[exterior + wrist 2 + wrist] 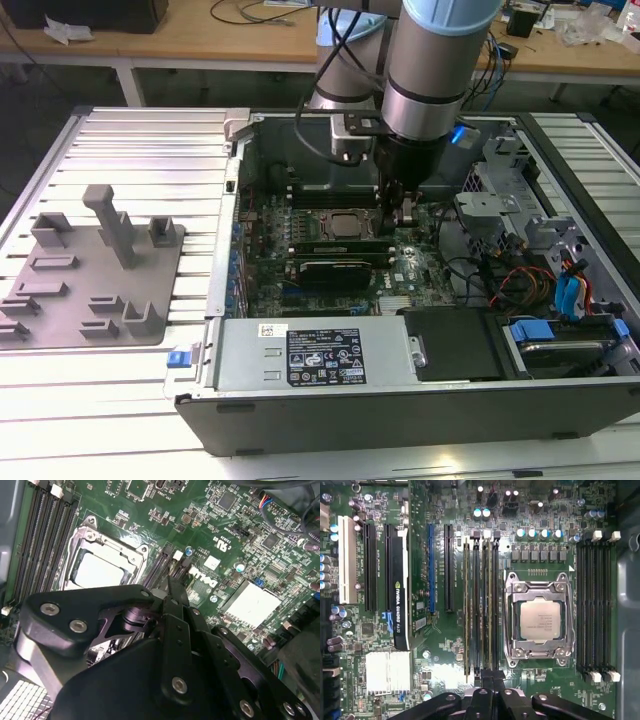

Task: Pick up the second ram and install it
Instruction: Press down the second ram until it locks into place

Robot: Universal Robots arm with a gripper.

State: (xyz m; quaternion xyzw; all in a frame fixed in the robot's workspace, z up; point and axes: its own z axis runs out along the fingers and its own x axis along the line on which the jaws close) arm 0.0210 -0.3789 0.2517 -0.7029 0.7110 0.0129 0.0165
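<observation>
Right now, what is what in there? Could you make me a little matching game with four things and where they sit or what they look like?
Things:
1. processor
2. graphics card
3. grey fixture plate
4. tool

Descriptions:
A. outside the case, on the slatted table
B. inside the case, above the motherboard
C. black, standing edge-on
D. silver, framed by a metal socket

Pairs: 1-D, 2-C, 3-A, 4-B

A grey fixture plate (pixel 95 275) lies on the slatted table (pixel 150 140) beside the open computer case (pixel 400 400).
</observation>
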